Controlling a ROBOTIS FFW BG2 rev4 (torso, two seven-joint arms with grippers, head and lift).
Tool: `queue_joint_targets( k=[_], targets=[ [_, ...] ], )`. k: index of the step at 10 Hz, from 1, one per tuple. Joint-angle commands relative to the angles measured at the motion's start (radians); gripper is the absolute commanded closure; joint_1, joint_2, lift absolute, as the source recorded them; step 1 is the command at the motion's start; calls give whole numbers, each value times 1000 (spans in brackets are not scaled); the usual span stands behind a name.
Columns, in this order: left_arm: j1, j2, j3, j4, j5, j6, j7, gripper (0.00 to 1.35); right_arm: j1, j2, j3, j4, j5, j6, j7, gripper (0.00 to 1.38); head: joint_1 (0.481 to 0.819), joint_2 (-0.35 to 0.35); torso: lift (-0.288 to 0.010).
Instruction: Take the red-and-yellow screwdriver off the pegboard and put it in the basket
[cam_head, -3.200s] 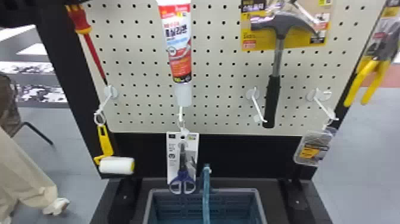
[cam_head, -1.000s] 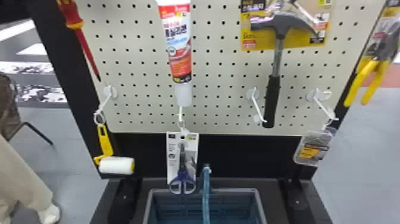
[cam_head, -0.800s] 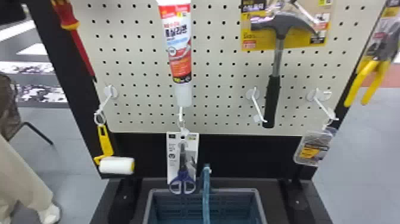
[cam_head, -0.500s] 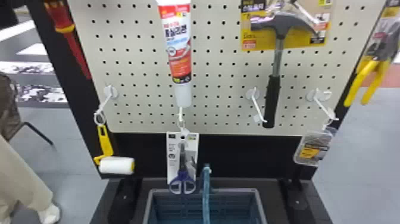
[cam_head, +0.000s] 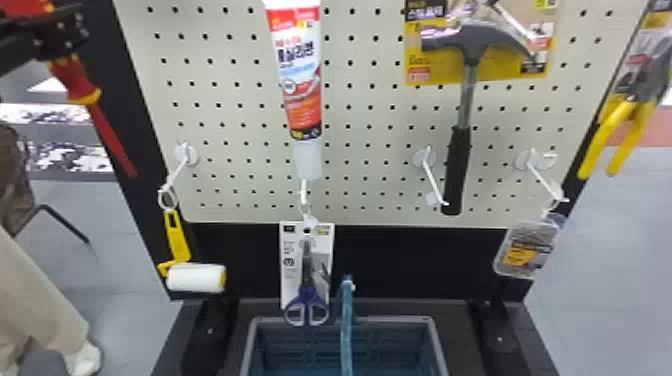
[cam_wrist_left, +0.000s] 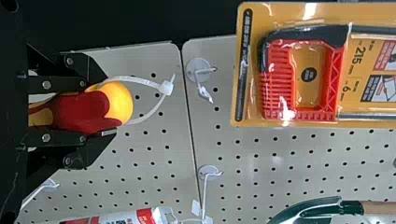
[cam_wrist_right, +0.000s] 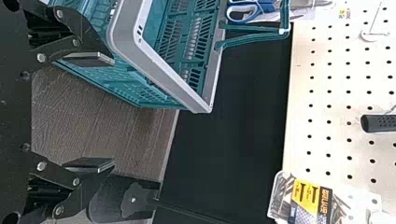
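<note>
My left fingers (cam_wrist_left: 95, 70) are closed on the red-and-yellow screwdriver (cam_wrist_left: 84, 111) by its handle, white tie (cam_wrist_left: 166, 87) looped off the yellow end. Behind: pegboard (cam_wrist_left: 149, 182), two panels meeting at a seam, white hooks (cam_wrist_left: 198, 70) mounted. Also red-handled saw (cam_wrist_left: 301, 79) in orange packaging, green tool (cam_wrist_left: 308, 210) with wooden handle, part of a red-and-white tube (cam_wrist_left: 126, 217).

The left tool (cam_head: 67, 32) is clamped; the right tool (cam_wrist_right: 113, 112) has fingers spread.

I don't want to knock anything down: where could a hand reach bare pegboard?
Between the tube and the hook beside the hammer. It's crowded lower down, where the scissors hang beside the basket handle, and upper left, where the left gripper holds the screwdriver.
</note>
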Motion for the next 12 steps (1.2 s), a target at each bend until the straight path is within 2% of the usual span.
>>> queue_joint_targets(
  k=[1, 4, 6, 7, 8, 9, 10, 12],
  targets=[
    [66, -49, 47, -34, 9, -8, 5, 1076, 0, 0, 0, -1, 1, 2, 0, 498, 549, 0, -100],
    [158, -137, 106, -90, 24, -19, 23, 1076, -2, 2, 0, -1, 1, 5, 0, 498, 549, 0, -100],
    [212, -195, 116, -108, 30, -31, 32, 1208, -2, 3, 0, -1, 1, 5, 0, 498, 549, 0, -100],
    [229, -216, 116, -127, 29, -31, 40, 1208, -2, 3, 0, -1, 1, 5, 2, 498, 549, 0, -100],
    [246, -227, 116, -140, 33, -29, 40, 1208, -2, 3, 0, -1, 1, 7, 2, 498, 549, 0, -100],
    [259, -253, 114, -152, 35, -31, 40, 1208, -4, 3, 0, -1, 1, 8, 2, 498, 549, 0, -100],
    [274, -296, 108, -159, 30, -48, 40, 1208, -4, 3, 2, -1, 3, 8, 2, 498, 549, 0, -100],
    [304, -354, 80, -164, 0, -89, 38, 1208, -6, 3, 2, -1, 3, 8, 3, 498, 549, 0, -100]
  ],
)
